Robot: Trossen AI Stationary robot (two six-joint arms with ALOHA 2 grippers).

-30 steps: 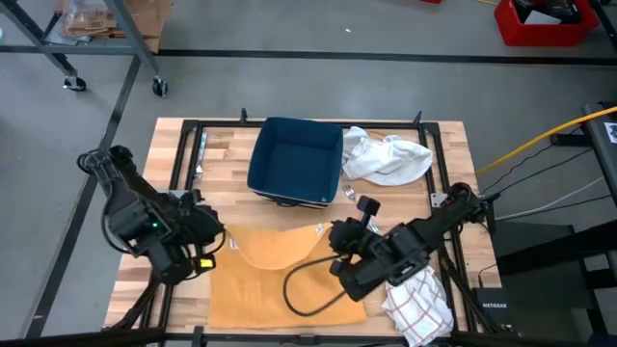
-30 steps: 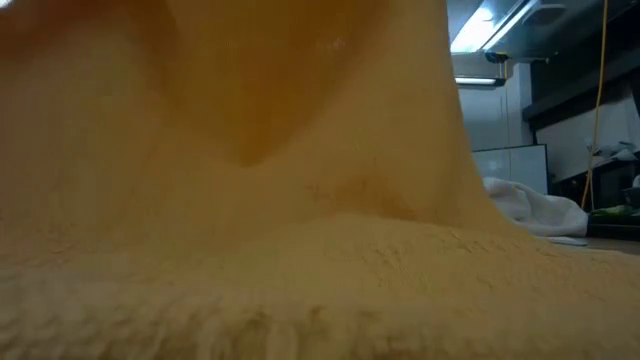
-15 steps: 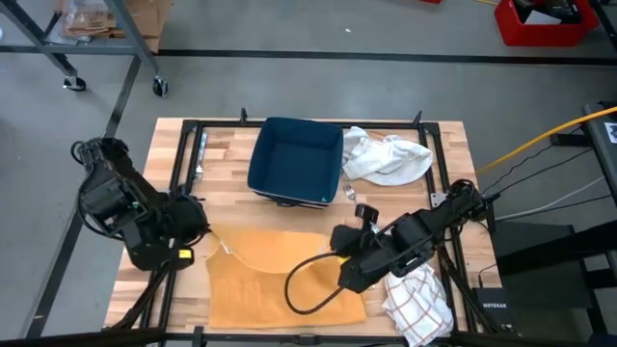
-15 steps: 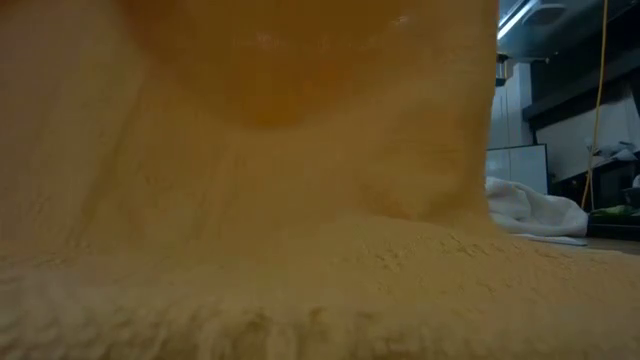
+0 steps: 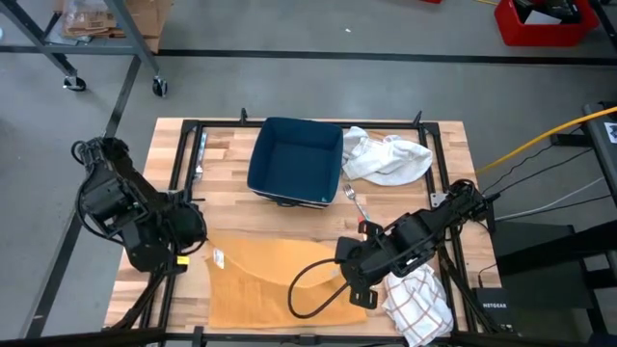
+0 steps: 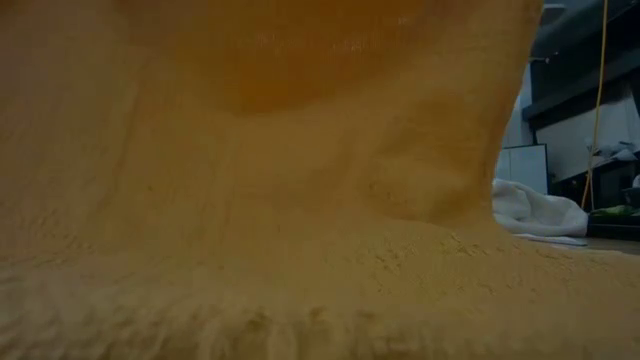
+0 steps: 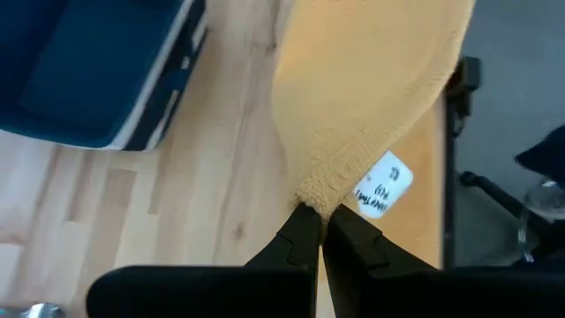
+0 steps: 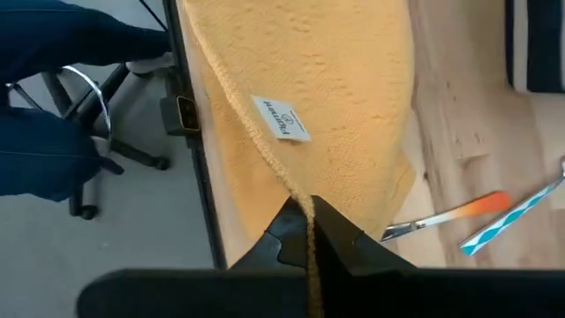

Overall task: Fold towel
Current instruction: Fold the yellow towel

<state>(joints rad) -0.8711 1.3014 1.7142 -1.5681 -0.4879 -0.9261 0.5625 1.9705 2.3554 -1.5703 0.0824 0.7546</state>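
- Yellow towel [image 5: 275, 280] lies on the near part of the wooden tabletop [image 5: 227, 164], its far edge lifted by both arms.
- Left gripper [image 7: 316, 231] is clenched on the corner beside the white label [image 7: 383, 185]; right gripper [image 8: 306, 212] pinches the opposite corner.
- Both arms reach in high from the tabletop's sides, wrists angled inward.
- Risk: uneven travel could skew the fold, or a thin pinch could slip.
- The right arm's cable [image 5: 310, 286] looping above the cloth might snag it.
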